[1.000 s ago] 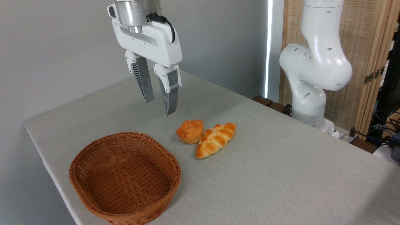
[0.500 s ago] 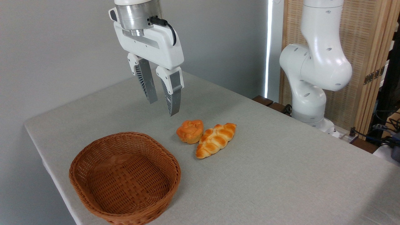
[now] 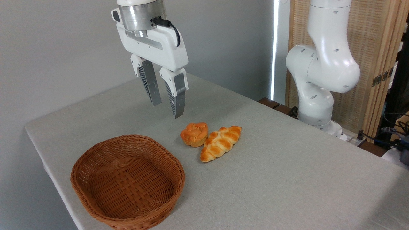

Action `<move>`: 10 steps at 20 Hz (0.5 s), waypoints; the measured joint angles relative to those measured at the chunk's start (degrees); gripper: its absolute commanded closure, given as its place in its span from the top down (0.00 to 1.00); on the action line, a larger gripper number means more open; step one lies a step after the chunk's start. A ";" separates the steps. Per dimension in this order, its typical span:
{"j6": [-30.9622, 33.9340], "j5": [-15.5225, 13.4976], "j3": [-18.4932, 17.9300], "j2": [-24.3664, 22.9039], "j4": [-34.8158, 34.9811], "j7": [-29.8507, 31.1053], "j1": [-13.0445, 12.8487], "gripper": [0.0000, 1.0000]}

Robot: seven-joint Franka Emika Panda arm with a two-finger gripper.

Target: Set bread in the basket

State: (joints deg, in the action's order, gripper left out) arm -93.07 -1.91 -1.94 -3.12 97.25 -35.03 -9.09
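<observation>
The gripper [image 3: 166,110] hangs empty in the air with its fingers parted, up and to the left of the bun [image 3: 194,134], probably lining up for a drop onto it. The bun sits on the table [image 3: 287,179], touching the braided loaf [image 3: 220,143] on its right, so clearance there looks tight. The basket [image 3: 127,180] waits empty, nearer the camera on the left.

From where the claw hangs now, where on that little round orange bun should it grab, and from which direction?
Probably from straight above, fingers closing across the bun's rounded sides below its knotted top. The braided loaf sits against its right side, so one finger would need to slip into that tight spot, or grip front to back. The gripper hangs open above the bun.
</observation>
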 measured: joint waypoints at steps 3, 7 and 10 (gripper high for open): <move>0.00 0.00 0.12 -0.03 0.17 0.00 -0.06 1.00; -0.25 0.00 0.23 -1.37 2.65 -0.06 -0.26 1.00; -2.56 0.00 0.33 -3.72 6.45 -0.41 -0.58 1.00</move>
State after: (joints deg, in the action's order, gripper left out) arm -95.63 -1.91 -1.61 -6.84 103.70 -35.44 -9.67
